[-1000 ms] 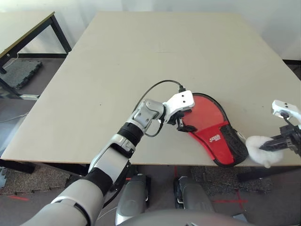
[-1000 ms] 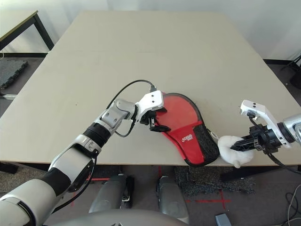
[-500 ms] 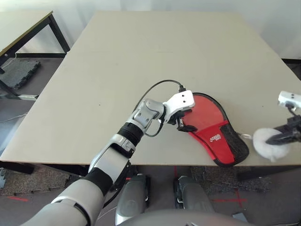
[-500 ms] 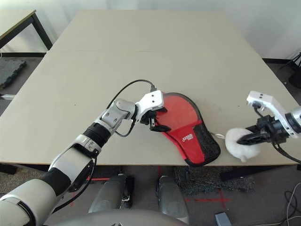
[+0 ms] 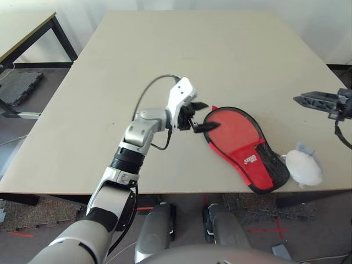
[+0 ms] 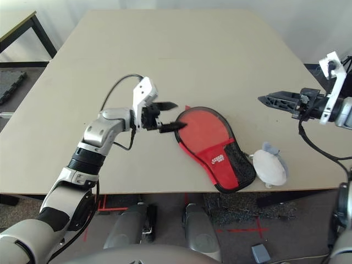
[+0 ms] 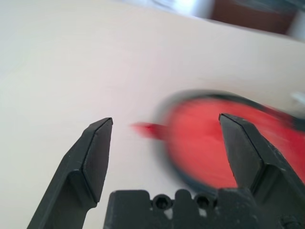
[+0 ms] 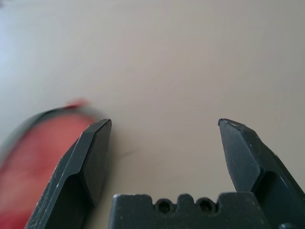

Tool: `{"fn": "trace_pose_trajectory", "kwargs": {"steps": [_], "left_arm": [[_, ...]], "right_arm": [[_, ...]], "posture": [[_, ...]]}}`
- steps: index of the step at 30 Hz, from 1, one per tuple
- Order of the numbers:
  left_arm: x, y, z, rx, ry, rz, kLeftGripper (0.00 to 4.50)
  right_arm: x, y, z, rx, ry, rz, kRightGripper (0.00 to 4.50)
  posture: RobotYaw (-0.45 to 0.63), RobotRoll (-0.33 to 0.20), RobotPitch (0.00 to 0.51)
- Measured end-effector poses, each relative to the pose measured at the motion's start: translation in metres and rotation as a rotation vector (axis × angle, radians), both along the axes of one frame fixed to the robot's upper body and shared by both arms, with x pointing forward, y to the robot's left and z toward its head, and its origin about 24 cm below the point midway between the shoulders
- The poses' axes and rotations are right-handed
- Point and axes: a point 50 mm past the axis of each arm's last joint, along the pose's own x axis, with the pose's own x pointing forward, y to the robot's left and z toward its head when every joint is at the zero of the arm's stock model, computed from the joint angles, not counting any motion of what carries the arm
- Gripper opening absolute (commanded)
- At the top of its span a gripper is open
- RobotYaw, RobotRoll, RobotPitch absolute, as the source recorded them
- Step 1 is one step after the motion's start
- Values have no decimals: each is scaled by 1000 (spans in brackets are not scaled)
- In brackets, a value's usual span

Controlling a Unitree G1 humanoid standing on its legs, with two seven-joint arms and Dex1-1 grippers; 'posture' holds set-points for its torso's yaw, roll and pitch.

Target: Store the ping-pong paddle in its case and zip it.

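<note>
Pincers agape; case flat

You have one red case, one white plush toy, one table and two grippers: left, right.

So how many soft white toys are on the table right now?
1. The white plush toy lies near the table's front edge, beside the wide mesh end of the red fabric paddle case, on its right. Nothing hints at another hidden one.
</note>
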Motion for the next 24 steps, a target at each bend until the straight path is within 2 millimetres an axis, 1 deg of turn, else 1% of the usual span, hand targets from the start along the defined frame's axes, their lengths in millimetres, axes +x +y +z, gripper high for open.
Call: {"fn": "trace_pose_trajectory", "kwargs": {"steps": [2,5,8,11,14,17,18,24], "left_arm": [[1,26,-5,-5,-64,231,4500],[-2,64,-21,-26,-105,546,4500],[-5,91,-36,12,-123,753,4500],[-8,113,-48,64,-127,916,4500],[-8,122,-58,99,-120,989,4500],[-6,125,-64,111,-96,1034,4500],[-6,125,-65,113,-91,1045,4500],[-6,130,-67,118,-87,1093,4500]], "right_arm": [[7,-1,-12,-16,-67,-129,4472],[13,-1,-28,-56,-138,-322,4472],[16,-5,-36,-102,-177,-520,4472],[17,-7,-37,-139,-230,-691,4472],[17,-5,-44,-137,-240,-764,4472],[17,-3,-51,-122,-223,-826,4472],[16,-4,-53,-93,-219,-846,4472],[17,-2,-55,-48,-216,-842,4472]], "posture": [[37,0,84],[42,0,82],[45,0,82],[43,0,85],[37,0,91],[30,0,92],[30,0,92],[35,0,91]]}}
